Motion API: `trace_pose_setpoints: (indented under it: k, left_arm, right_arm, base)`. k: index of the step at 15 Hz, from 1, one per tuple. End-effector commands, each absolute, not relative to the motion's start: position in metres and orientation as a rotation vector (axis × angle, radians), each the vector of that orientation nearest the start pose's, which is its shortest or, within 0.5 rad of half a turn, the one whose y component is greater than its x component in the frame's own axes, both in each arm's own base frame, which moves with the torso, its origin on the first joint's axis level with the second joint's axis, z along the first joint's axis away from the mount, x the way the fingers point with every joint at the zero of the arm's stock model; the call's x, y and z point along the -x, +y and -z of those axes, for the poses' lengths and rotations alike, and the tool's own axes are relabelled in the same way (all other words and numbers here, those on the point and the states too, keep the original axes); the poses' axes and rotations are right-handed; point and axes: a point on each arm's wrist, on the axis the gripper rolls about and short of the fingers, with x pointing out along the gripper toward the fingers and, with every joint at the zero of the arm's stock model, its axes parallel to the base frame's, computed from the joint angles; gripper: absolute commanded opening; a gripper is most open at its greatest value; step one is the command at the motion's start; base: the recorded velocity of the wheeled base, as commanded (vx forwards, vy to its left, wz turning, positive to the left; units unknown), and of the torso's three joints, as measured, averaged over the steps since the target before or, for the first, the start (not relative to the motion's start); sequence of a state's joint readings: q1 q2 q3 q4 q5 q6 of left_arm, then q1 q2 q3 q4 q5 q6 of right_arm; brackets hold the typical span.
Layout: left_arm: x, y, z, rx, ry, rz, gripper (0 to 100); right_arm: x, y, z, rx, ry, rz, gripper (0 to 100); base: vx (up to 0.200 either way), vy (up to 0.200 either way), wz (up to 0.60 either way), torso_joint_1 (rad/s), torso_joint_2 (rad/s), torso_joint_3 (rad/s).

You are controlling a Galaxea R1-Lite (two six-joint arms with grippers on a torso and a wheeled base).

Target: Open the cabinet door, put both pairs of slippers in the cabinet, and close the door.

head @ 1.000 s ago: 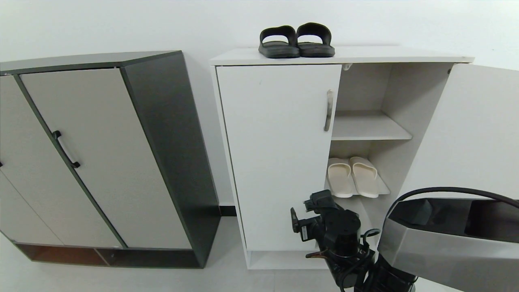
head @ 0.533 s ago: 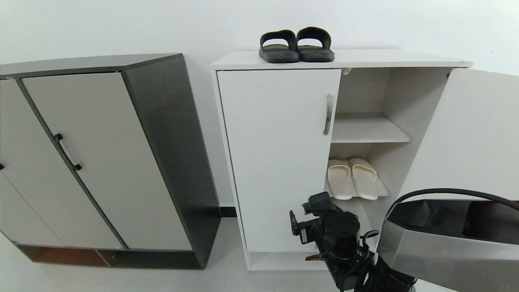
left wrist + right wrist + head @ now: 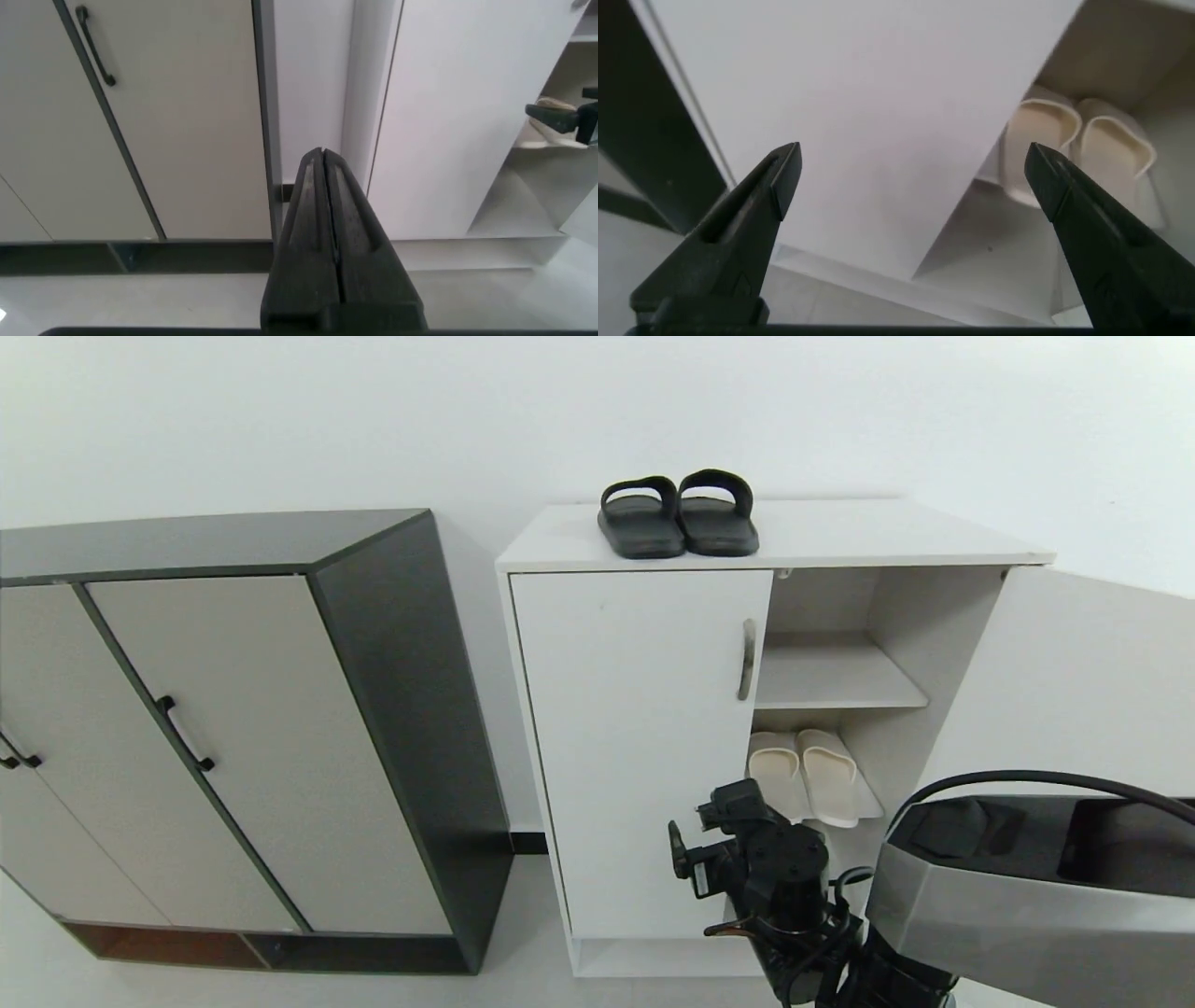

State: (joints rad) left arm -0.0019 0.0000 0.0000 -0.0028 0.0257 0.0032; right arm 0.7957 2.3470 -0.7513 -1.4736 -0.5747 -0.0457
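Note:
The white cabinet [image 3: 644, 756] has its left door closed and its right door [image 3: 1074, 681] swung wide open. A pair of black slippers [image 3: 679, 515] sits on the cabinet's top, near the front edge. On the lower shelf inside lies a pair of cream slippers [image 3: 803, 775], toes inward, also seen close up as cream slippers [image 3: 1083, 149]. My right gripper [image 3: 714, 831] hovers low before the closed door's inner edge, open and empty, its fingers [image 3: 775, 182] spread wide. My left gripper [image 3: 322, 163] is shut on nothing, low, facing the gap between the two cabinets.
A dark grey cabinet [image 3: 280, 737] with pale doors and black handles stands left of the white one, a narrow gap between them. The upper shelf [image 3: 836, 677] is bare. A metal handle [image 3: 746, 659] runs down the closed door's edge. Pale floor lies in front.
The whole head picture has slid downward, so the camera has moved; both cabinets and both slipper pairs keep their places. The right gripper holds about the same spot, still open.

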Motion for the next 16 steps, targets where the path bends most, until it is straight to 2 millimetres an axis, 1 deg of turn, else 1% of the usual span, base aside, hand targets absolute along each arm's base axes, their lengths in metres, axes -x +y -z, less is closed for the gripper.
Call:
trace_pose_setpoints:
  k: [1, 9, 16]
  left_arm:
    - [0.0227, 0.0007, -0.0758, -0.003, -0.001, -0.023, 0]
    - [0.0227, 0.0007, -0.0758, -0.003, -0.001, -0.023, 0]
    - [0.0228, 0.0006, -0.0758, -0.003, -0.003, -0.023, 0]
  right_arm:
    - [-0.2737, 0.2639, -0.0233, 0.126, 0.091, -0.228, 100]
    - [-0.272, 0.2654, -0.0226, 0.128, 0.092, -0.232, 100]
    - [-0.2699, 0.2666, -0.0211, 0.141, 0.089, -0.239, 100]
  base:
    - [0.0, 0.0, 0.0, 0.11, -0.46, -0.349]
    - [0.0, 0.0, 0.0, 0.161, -0.47, -0.32]
    - [0.0, 0.0, 0.0, 0.206, -0.51, -0.313]
